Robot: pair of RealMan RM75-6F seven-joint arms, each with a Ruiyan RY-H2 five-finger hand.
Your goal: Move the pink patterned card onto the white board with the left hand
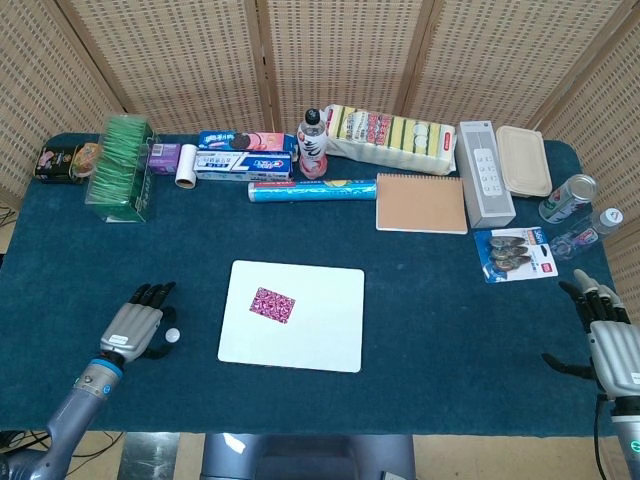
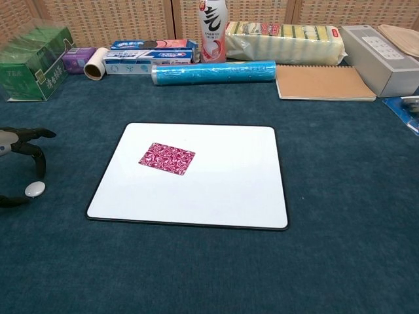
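Note:
The pink patterned card lies flat on the left part of the white board, which sits mid-table. My left hand hovers low over the blue cloth to the left of the board, apart from it, fingers spread and holding nothing. My right hand hovers near the table's right front corner, open and empty; the chest view does not show it.
Along the back stand a green tea box, a cookie box, a toothpaste box, a bottle, a blue roll, a sponge pack, a brown notebook and a grey power strip box. A can and a clear bottle sit at the right edge.

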